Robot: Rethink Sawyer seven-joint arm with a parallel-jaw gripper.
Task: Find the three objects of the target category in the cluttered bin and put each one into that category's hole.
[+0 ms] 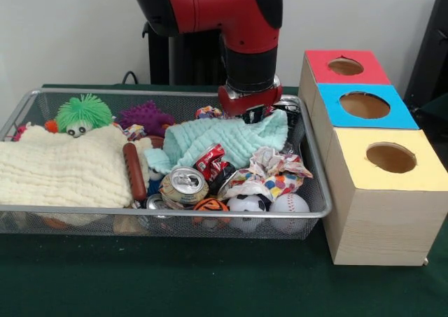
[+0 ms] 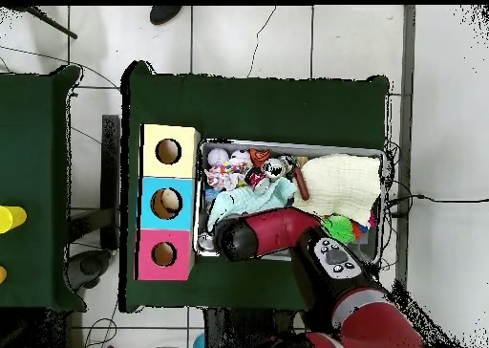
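The silver wire-mesh bin point(image 1: 175, 211) sits on the green table, full of clutter; in the overhead view point(image 2: 287, 145) the arm covers much of it. No clear plastic bottle with a blue label shows in either view. The blue-topped box's round hole point(image 1: 365, 105) is the middle one of three boxes right of the bin, and it also shows in the overhead view point(image 2: 169, 203). My gripper point(image 1: 255, 113) is low at the bin's far right corner, behind a mint cloth point(image 1: 231, 138). Whether it is open or shut is hidden.
A red-topped box point(image 1: 345, 66) and a yellow-topped box point(image 1: 390, 157) flank the blue one. The bin holds a cream cloth point(image 1: 63, 170), crushed cans point(image 1: 183, 185), colourful wrappers point(image 1: 269, 173), a baseball point(image 1: 289, 203), a small soccer ball point(image 1: 246, 203), and green point(image 1: 82, 114) and purple point(image 1: 145, 115) fuzzy toys.
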